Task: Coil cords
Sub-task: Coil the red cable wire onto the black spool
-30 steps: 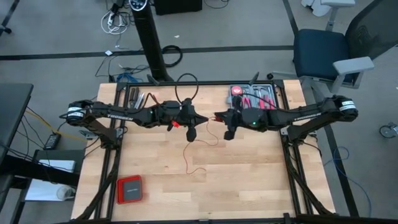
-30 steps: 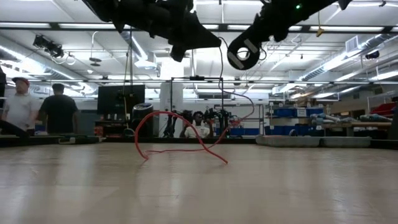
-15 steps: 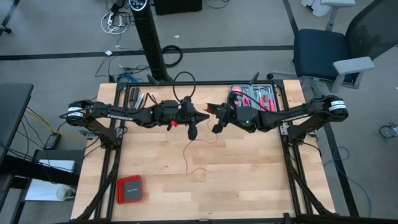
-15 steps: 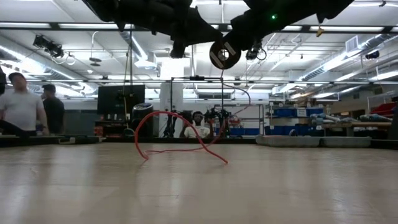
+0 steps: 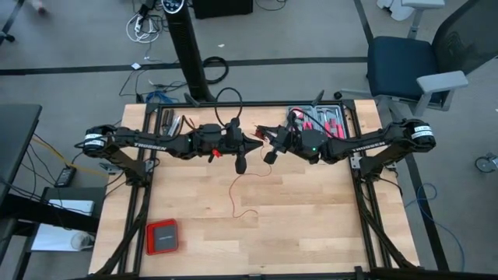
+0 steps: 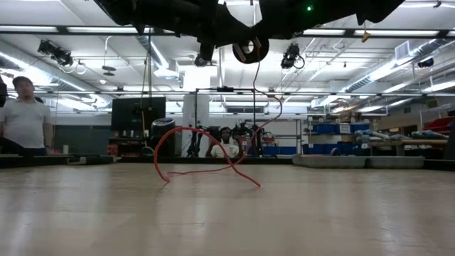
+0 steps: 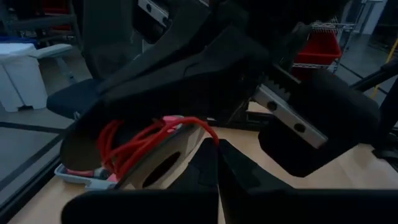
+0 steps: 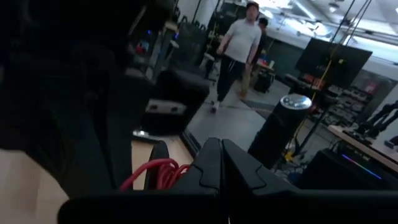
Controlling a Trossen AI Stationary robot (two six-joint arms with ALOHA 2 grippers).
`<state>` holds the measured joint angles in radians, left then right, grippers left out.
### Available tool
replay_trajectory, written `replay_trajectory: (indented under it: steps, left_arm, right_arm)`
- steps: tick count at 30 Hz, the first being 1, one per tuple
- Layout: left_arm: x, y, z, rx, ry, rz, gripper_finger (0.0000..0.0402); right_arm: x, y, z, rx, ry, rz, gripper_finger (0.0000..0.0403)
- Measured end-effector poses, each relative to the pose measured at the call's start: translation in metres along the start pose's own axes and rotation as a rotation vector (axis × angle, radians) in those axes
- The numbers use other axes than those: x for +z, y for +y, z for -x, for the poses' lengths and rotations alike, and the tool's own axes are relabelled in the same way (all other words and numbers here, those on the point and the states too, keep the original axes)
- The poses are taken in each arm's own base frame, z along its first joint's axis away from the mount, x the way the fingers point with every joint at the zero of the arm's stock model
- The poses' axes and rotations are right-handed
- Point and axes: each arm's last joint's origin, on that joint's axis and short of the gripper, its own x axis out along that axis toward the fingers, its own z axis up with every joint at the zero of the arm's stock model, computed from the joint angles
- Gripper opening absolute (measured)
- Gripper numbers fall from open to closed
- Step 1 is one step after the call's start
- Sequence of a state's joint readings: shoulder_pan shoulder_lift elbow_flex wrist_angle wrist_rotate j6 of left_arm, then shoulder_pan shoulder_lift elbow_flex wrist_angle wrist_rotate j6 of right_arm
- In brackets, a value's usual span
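left gripper [image 5: 254, 143]: closed on red cord [image 5: 233, 189] | right gripper [image 5: 268, 138]: closed on same cord, tips nearly touching | loose tail runs down onto bench [image 5: 311, 225], toward front edge, slightly nearer left arm

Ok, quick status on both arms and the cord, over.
Left tool and right tool shut, meeting above table centre. Thin red wire cord partly coiled at the tools, tail trailing on the wooden table. Nothing in the way.

Both arms reach inward above the table, left tool [image 5: 257, 144] and right tool [image 5: 268, 138] closed, tips nearly meeting.
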<state>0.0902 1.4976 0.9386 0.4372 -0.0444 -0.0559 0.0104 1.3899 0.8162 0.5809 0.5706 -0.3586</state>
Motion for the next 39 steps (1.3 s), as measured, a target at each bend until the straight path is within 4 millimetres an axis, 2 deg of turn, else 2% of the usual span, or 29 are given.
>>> replay_trajectory:
  steps: [13,17,23,35,39]
  left_arm:
    - [0.007,-0.001,0.0,-0.009,-0.068,0.003,0.0001]
    - [0.007,0.0,0.0,0.01,-0.064,-0.002,0.0017]
    - [0.002,0.0,0.0,0.014,-0.023,-0.052,0.0048]
    - [-0.005,0.001,0.0,0.018,0.052,-0.049,0.0051]
    - [-0.007,-0.001,0.0,-0.039,0.067,-0.022,0.0051]
  right_arm:
    - [0.012,-0.004,0.001,-0.014,-0.12,-0.117,0.0]
    - [0.012,-0.004,0.001,0.003,-0.13,-0.125,0.0]
    - [0.016,-0.005,0.002,0.005,-0.159,-0.143,0.0]
    - [0.019,-0.007,0.003,0.005,-0.183,-0.127,0.0]
    - [0.025,-0.013,0.008,-0.005,-0.206,-0.121,0.0]
